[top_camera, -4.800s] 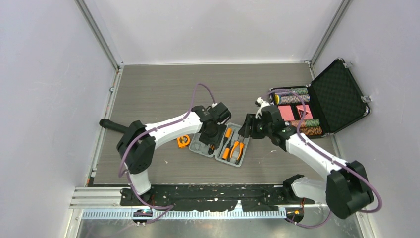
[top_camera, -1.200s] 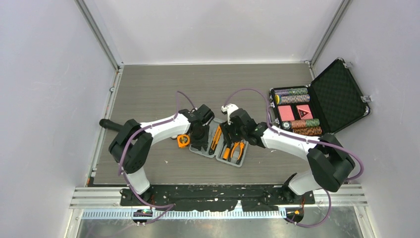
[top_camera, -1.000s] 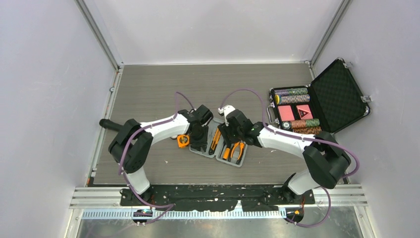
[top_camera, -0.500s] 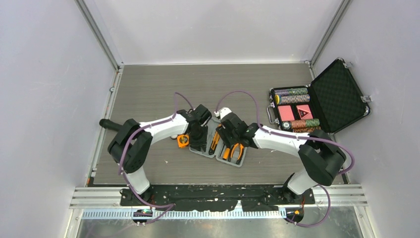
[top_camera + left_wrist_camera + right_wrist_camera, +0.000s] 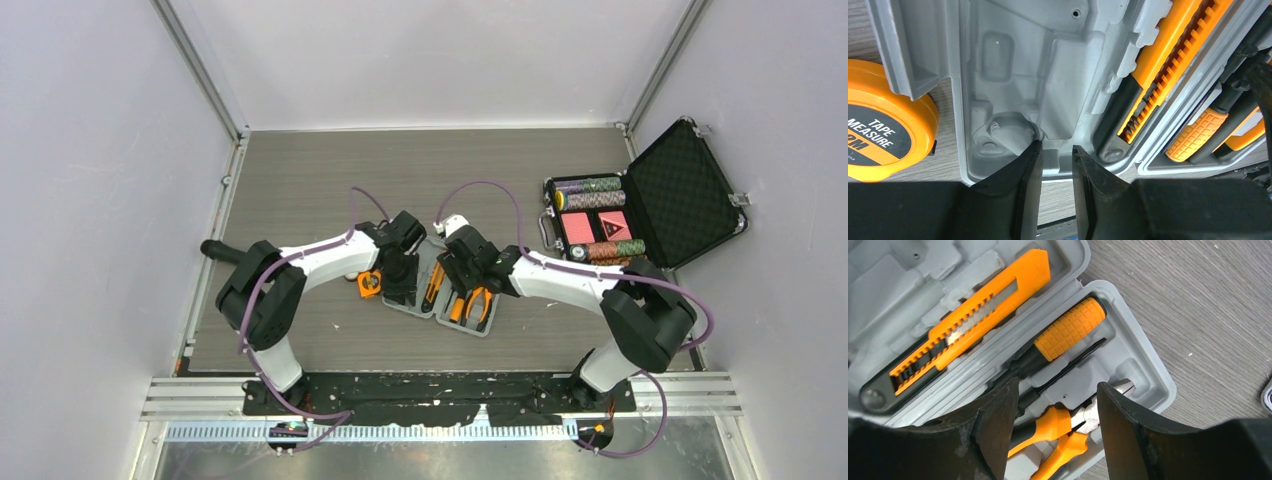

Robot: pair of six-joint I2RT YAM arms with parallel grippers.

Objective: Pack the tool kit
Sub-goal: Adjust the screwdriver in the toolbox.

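Observation:
The grey tool kit case (image 5: 411,305) lies open on the table. Its left half (image 5: 1018,50) holds an orange utility knife (image 5: 1168,65). In the right half (image 5: 1148,370) lie an orange-handled screwdriver (image 5: 1068,330) and orange pliers (image 5: 1063,435). An orange tape measure (image 5: 883,130) sits on the table against the case's left side. My left gripper (image 5: 1055,146) stands at the near wall of the left half, jaws narrowly apart, nothing pinched. Low over the screwdriver and pliers hangs my right gripper (image 5: 1058,385), open and holding nothing.
A larger black foam-lined case (image 5: 680,195) with poker chips stands open at the right. A black rod-like object (image 5: 225,252) lies at the table's left edge. Both arms meet over the tool kit in the table's middle.
Since the earliest frame the utility knife has stayed in the left half. Over the last second my right gripper has moved left over the case. My left gripper has moved left and down since the earliest frame.

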